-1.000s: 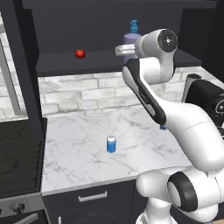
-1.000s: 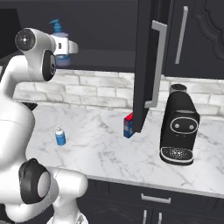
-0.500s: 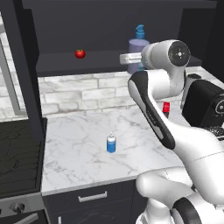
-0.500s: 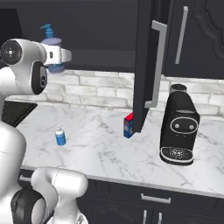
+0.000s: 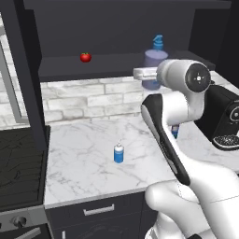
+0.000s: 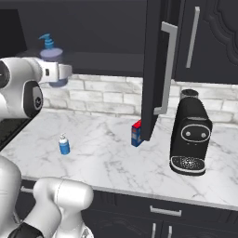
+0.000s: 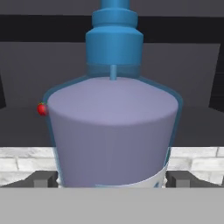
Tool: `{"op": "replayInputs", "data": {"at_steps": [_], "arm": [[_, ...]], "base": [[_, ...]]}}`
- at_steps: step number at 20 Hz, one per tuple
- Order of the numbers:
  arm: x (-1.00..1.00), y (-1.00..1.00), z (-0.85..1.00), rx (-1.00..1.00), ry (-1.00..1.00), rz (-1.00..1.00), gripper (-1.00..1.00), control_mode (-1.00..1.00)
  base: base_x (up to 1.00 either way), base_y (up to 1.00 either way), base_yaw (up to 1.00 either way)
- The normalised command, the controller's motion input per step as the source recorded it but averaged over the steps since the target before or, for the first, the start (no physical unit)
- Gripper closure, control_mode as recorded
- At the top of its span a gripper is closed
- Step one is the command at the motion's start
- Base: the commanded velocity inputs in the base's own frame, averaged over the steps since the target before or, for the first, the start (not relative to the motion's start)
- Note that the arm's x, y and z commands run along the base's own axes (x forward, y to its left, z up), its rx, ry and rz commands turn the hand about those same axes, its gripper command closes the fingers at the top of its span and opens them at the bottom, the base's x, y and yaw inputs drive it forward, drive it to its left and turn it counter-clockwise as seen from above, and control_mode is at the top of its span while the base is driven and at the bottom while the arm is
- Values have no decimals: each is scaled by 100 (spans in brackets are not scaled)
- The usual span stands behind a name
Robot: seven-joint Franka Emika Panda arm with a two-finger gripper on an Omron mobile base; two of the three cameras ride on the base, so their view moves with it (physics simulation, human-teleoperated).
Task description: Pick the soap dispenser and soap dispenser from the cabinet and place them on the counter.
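The larger greyish-purple soap dispenser [image 7: 113, 131] with a blue pump is held upright in front of the shelf of the cabinet [image 5: 93, 71], also seen as the purple bottle [image 5: 154, 63] [image 6: 51, 59]. My gripper [image 7: 113, 180] is closed on it, one fingertip [image 7: 43, 178] at each side of the bottle's lower body. The hand [image 5: 144, 73] [image 6: 59, 71] is in front of the shelf, carrying the bottle. The small bright-blue soap dispenser [image 5: 119, 153] [image 6: 64, 145] stands upright on the white marble counter [image 5: 84, 161].
A red tomato [image 5: 85, 57] sits on the shelf to the left. The open cabinet door [image 6: 155, 60] hangs over the counter, with a slim red-topped blue box [image 6: 136, 133] by it. A black coffee machine [image 6: 190, 135] stands right; a stovetop [image 5: 18, 163] lies left.
The arm has swung its elbow outward and the hand has moved back and down with the purple bottle. The jaws stay equally wide. The small blue dispenser has not moved.
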Motion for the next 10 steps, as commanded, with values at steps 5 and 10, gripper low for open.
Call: {"op": "replayInputs", "data": {"at_steps": [5, 10], "arm": [[-40, 0, -39, 0, -6, -7, 100, -100], [-33, -1, -51, 0, -7, -6, 100, -100]], "base": [[0, 0, 0], [0, 0, 0]]}}
